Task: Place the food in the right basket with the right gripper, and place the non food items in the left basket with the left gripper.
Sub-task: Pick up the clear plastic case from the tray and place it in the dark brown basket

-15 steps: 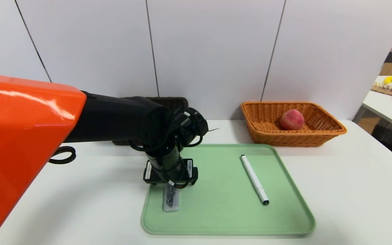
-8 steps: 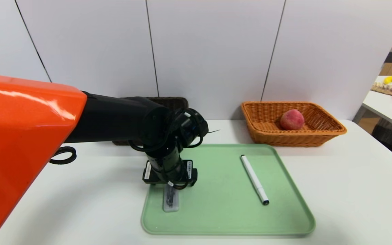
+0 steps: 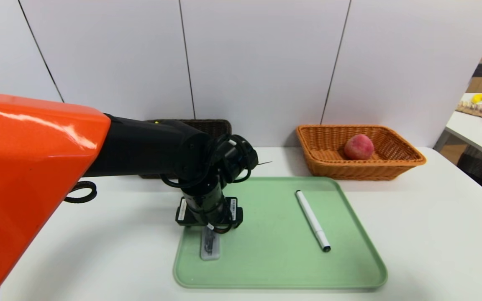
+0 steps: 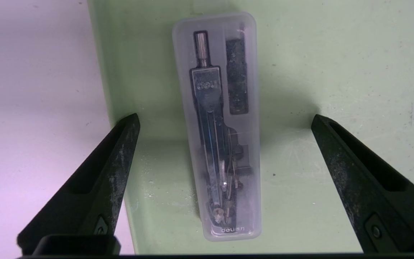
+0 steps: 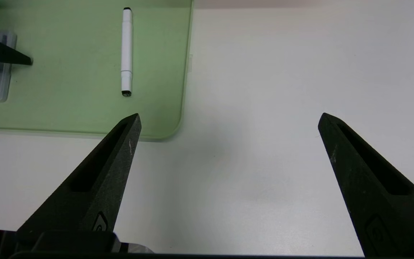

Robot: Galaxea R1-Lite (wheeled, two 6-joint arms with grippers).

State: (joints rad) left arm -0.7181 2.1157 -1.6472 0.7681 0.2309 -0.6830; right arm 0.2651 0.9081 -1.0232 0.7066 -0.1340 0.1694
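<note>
**Left hand poised wide over the grey case**

The grey case (image 4: 217, 126) lies flat at the near-left corner of the green tray (image 3: 274, 251), a drawing compass showing through its cloudy lid. Right above it hangs the left hand (image 4: 225, 122), pointing steeply down, fingers (image 4: 120, 151) spread wide to either side of the case and touching nothing; one fingertip sits just inside the tray's edge. Across the tray, well apart from the case, the white pen (image 3: 313, 220) lies loose with its black tip toward the robot. Beyond the tray, the peach (image 3: 359, 146) sits inside the orange-tan right basket (image 3: 408, 161). The dark left basket (image 3: 214, 125) peeks out behind the left arm; what it holds is hidden. Over on the right, the right hand (image 5: 228, 118) hovers over bare desk beside the tray, fingers fully apart, gripping nothing.
</note>
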